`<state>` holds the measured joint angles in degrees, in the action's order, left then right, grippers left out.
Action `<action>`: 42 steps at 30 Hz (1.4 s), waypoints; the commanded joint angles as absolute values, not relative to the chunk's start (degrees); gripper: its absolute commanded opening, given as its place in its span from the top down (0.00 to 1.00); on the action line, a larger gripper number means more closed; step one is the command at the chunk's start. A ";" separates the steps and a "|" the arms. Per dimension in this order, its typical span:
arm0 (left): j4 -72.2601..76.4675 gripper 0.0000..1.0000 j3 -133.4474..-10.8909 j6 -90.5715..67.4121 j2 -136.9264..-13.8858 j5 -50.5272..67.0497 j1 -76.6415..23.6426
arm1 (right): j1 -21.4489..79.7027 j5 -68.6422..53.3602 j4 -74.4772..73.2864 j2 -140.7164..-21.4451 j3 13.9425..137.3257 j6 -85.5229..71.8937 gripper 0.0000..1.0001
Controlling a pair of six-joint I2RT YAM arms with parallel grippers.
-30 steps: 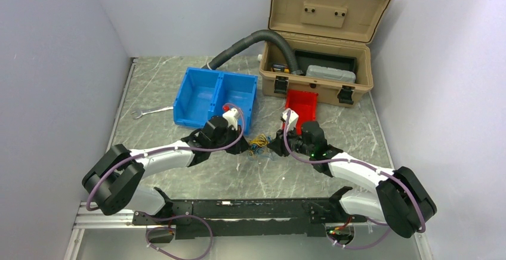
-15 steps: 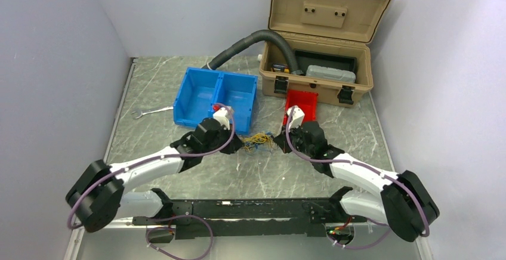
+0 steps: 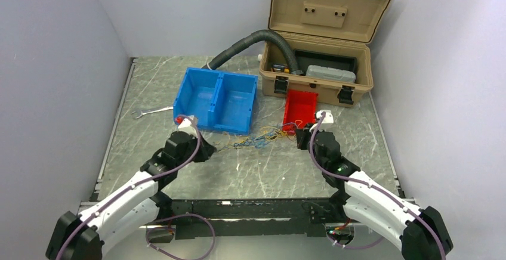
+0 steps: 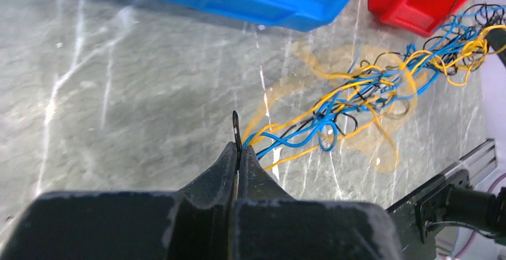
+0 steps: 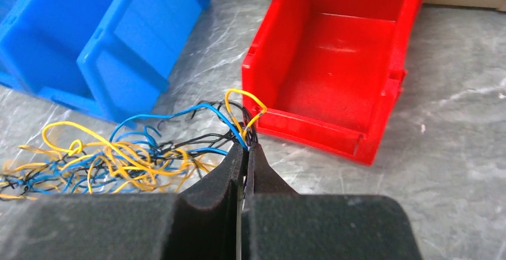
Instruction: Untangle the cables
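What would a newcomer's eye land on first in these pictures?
The tangle of yellow, blue and black cables strung across the middle of the table, each end pinched in a shut gripper: the left gripper and the right gripper. Just behind it sit a bright blue bin and a red bin, with an open tan toolbox at the back.

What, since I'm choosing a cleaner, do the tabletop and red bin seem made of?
Tabletop: probably stone or marble-look laminate; grey with white veins, slight sheen. Red bin: likely moulded plastic; smooth, uniformly coloured, glossy walls.
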<state>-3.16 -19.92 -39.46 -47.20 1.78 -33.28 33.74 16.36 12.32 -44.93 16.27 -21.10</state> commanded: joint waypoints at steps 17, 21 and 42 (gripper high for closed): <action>-18.29 0.97 -20.77 -35.49 -32.02 2.95 -24.74 | 32.31 16.60 11.56 -32.25 14.66 -17.34 1.00; -15.04 0.60 -23.71 -31.60 -35.25 6.69 -28.19 | 32.48 -6.18 12.28 -41.63 21.58 -13.38 1.00; 14.36 0.29 -39.83 -27.18 -66.96 18.61 -45.62 | 33.02 -25.28 -2.58 -53.57 41.26 -16.78 1.00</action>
<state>7.35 -34.76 -28.62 -63.77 15.84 -42.41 32.84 -22.09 -2.13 -53.39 38.83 -15.11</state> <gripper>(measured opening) 0.707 0.026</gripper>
